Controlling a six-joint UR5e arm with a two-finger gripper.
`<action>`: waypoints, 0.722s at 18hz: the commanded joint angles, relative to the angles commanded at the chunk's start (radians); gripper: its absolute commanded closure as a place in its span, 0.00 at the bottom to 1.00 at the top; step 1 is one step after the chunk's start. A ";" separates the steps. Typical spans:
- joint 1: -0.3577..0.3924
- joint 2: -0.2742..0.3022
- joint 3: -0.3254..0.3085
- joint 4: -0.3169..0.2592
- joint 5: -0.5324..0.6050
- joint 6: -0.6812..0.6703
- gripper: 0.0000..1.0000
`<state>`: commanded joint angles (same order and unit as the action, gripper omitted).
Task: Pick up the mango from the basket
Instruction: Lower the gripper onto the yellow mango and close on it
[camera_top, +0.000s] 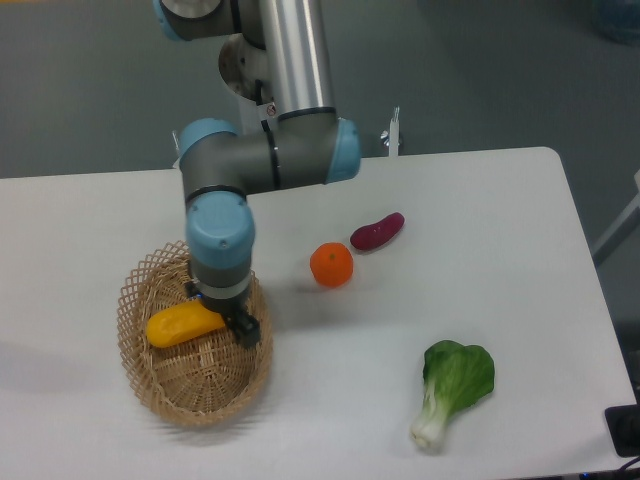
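The mango (180, 324) is a glossy yellow-orange oblong lying inside the woven wicker basket (190, 392) at the front left of the table. My gripper (232, 318) hangs straight down into the basket at the mango's right end. One dark finger (246, 331) shows just right of the fruit; the other shows at the wrist's left side. The mango's right tip lies at the fingers, but they are open, not closed on it. The mango rests on the basket floor.
A round orange (331, 265) and a purple sweet potato (377, 231) lie right of the basket at mid-table. A green bok choy (452, 385) lies at the front right. The arm's blue-capped joints (270, 150) rise above the basket.
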<state>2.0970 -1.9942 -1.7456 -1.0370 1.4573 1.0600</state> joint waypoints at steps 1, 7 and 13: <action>-0.005 -0.003 -0.002 0.012 0.000 0.000 0.00; -0.028 -0.037 -0.003 0.066 0.002 -0.040 0.00; -0.029 -0.045 -0.023 0.074 0.000 -0.037 0.27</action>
<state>2.0678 -2.0387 -1.7687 -0.9634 1.4573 1.0232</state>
